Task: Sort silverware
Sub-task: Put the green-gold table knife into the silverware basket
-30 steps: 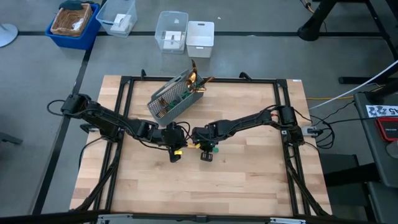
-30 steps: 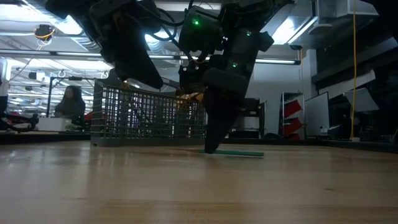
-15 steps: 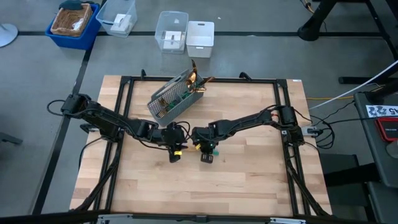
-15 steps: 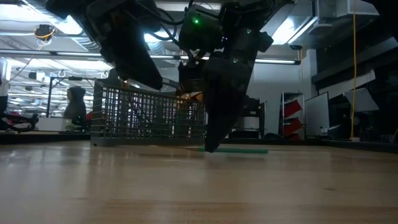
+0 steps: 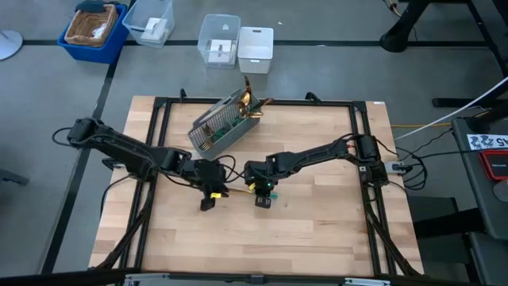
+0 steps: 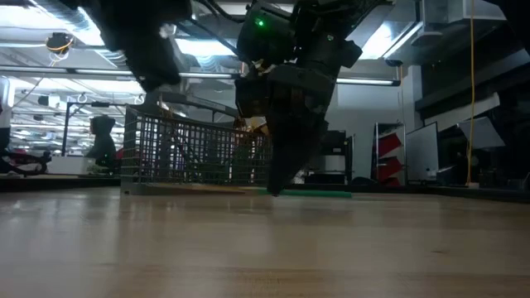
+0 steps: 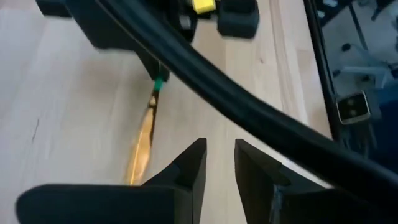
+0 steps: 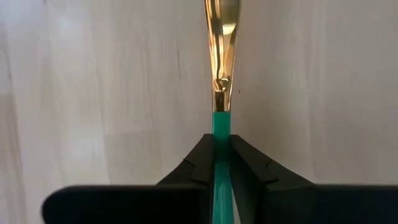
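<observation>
One piece of silverware, with a long narrow gold head (image 8: 222,37) and a slim teal handle (image 6: 319,194), lies lengthwise between my two grippers at mid-table. My right gripper (image 5: 262,195) is shut on its handle. My left gripper (image 5: 208,202) hangs to the left of the gold head (image 7: 142,146), open by a narrow gap (image 7: 219,168) with nothing in it. At the far middle, the grey mesh caddy (image 5: 221,127) stands askew with more gold-headed silverware (image 5: 250,99) sticking out of its far right end. My right gripper pinches the teal handle (image 8: 221,134) between its two fingers, close to where the handle meets the gold head. The fingers slant steeply down from the table's right side. The piece lies about level just over the wood, head toward the left arm; whether it rests there, I cannot tell.
Beyond the far edge stand a blue bin (image 5: 94,32), clear boxes (image 5: 218,40) and a white box (image 5: 255,48). Black frame rails (image 5: 159,143) run along the table's sides. Bare wood (image 5: 254,238) stretches toward the near edge.
My left gripper has drawn back from the piece's gold head toward the table's left edge and risen. My right gripper has stayed in place on the handle. The teal handle's free end has come up a little in the low view.
</observation>
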